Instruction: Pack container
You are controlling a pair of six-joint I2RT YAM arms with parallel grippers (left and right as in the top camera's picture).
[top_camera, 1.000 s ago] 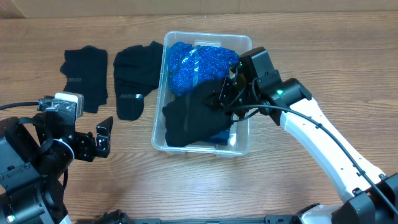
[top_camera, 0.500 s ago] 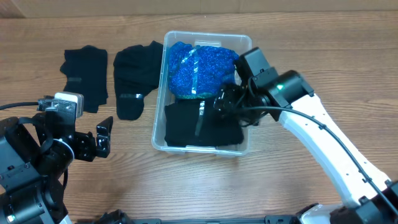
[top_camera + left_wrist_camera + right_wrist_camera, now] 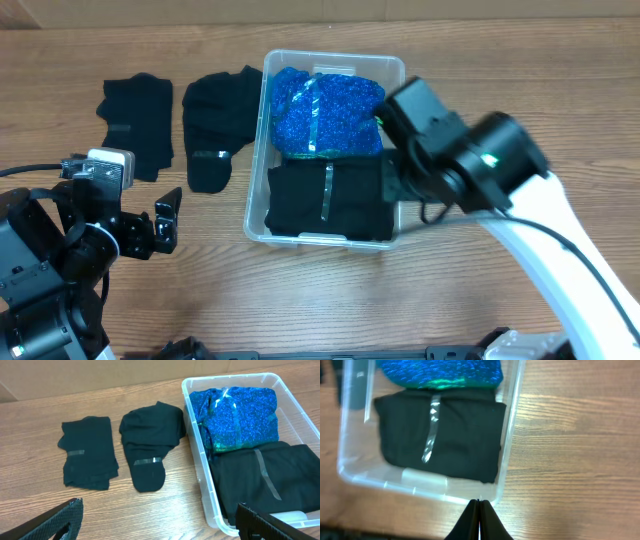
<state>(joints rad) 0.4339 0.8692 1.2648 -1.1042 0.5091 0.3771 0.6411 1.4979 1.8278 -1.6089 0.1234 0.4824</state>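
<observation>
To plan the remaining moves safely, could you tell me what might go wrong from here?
The blue garment and folded black garment already cover the floor of the container, so further pieces must stack and may overtop the rim.
The black garment nearest the container lies right beside its left wall; grasping it could nudge the container.
The right gripper, fingers shut, hangs over the right rim and may block a drop.

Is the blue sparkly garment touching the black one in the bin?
Touching. Left wrist view shows the blue garment lying against the black garment.

The wooden table holds the container, a black garment and a second garment.
</observation>
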